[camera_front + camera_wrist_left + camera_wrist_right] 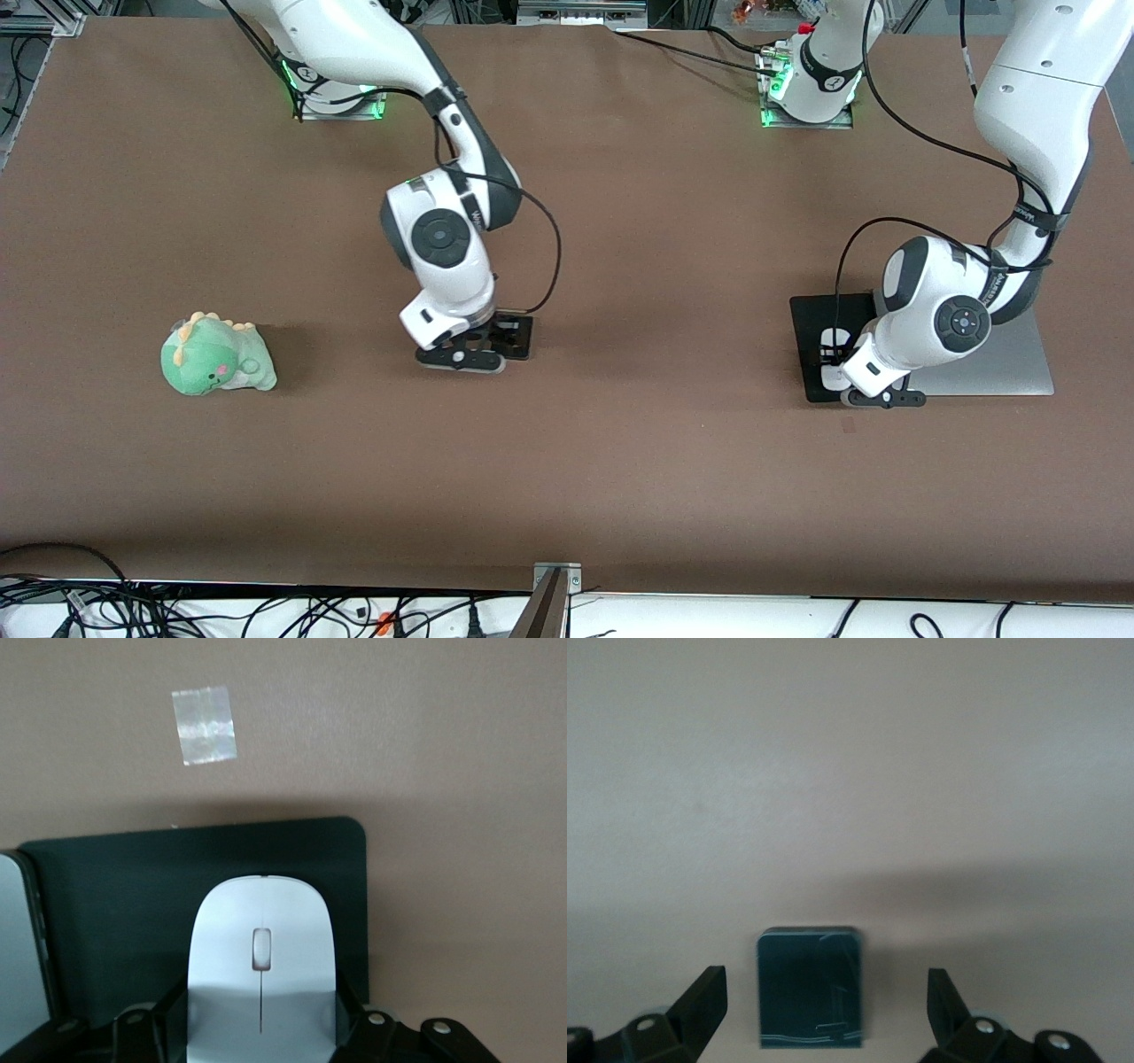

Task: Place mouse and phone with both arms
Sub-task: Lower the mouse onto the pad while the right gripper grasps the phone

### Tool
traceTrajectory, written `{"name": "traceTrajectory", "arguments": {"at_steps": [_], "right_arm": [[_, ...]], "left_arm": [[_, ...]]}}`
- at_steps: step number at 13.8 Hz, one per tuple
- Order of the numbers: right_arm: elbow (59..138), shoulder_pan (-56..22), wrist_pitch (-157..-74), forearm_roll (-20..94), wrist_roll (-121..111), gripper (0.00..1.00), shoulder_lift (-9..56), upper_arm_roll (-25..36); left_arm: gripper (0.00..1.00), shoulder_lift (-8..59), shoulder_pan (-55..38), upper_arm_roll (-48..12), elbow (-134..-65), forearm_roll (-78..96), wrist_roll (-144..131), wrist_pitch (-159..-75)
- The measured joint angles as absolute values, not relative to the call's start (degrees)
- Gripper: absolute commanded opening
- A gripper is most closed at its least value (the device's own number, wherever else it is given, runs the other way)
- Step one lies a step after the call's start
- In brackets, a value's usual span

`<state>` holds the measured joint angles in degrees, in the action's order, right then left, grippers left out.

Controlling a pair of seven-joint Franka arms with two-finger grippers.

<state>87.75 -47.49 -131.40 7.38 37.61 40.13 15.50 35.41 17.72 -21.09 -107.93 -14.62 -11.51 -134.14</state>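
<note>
The white mouse [260,930] lies on a black mouse pad [115,904] toward the left arm's end of the table. My left gripper [261,1014] is low over it, its fingers [350,1010] pressed against both sides of the mouse. In the front view the mouse [836,340] is mostly hidden under that gripper [846,372]. The black phone [809,988] lies flat on the brown table. My right gripper [824,992] is open high above it, with one finger well clear on each side. In the front view the phone [514,335] shows partly under the right gripper [474,347].
A silver flat slab [1010,363] lies against the mouse pad [811,319], toward the left arm's end. A green plush dinosaur [215,356] sits toward the right arm's end. A small tape patch [205,725] is on the table near the pad.
</note>
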Motion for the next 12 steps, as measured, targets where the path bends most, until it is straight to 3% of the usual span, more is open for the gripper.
{"name": "traceTrajectory", "arguments": {"at_steps": [9, 10, 12], "right_arm": [[89.57, -50.28, -141.15, 7.43, 41.5, 1.0, 46.08, 15.51], [89.69, -50.49, -141.69, 7.42, 41.5, 1.0, 46.72, 15.5], [89.69, -50.76, -142.04, 7.41, 41.5, 1.0, 47.16, 15.62]], "left_arm": [[0.24, 33.7, 18.54, -20.59, -110.28, -16.72, -11.0, -135.28], [0.32, 33.71, 18.68, -20.51, -110.61, -17.67, -11.05, -135.58], [0.65, 33.73, 18.86, -20.36, -111.28, -18.07, -11.1, -136.24]]}}
